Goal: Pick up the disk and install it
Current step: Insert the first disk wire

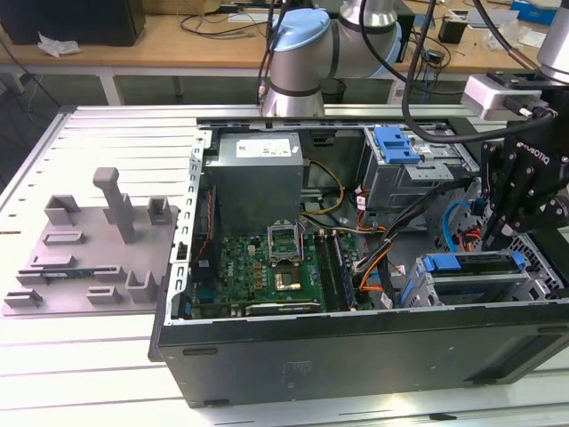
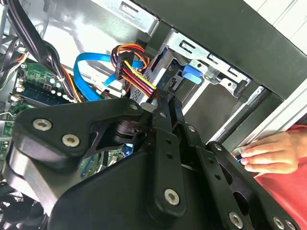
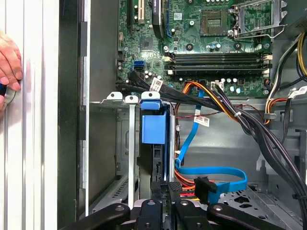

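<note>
The black gripper (image 1: pixel 494 235) (image 2: pixel 167 98) (image 3: pixel 167 184), fingers nearly closed, most likely on something thin, points its tips at the near end of the disk (image 1: pixel 471 264) (image 2: pixel 160 72) (image 3: pixel 158 158); contact cannot be judged. The disk stands on edge in a metal drive cage (image 3: pixel 129 143), its body dark between blue plastic side rails. Orange and yellow power wires (image 2: pixel 134 72) and a blue data cable (image 3: pixel 211 172) lie just beside it, with the green motherboard (image 1: pixel 258 267) beyond. The open computer case (image 1: pixel 356 347) sits on a slatted aluminium table (image 1: pixel 80 356) beside a grey holder (image 1: pixel 98 249). A person's hand (image 2: pixel 268 153) (image 3: pixel 8 62) rests outside the case wall. Wooden benches (image 1: pixel 178 40) line the background.
</note>
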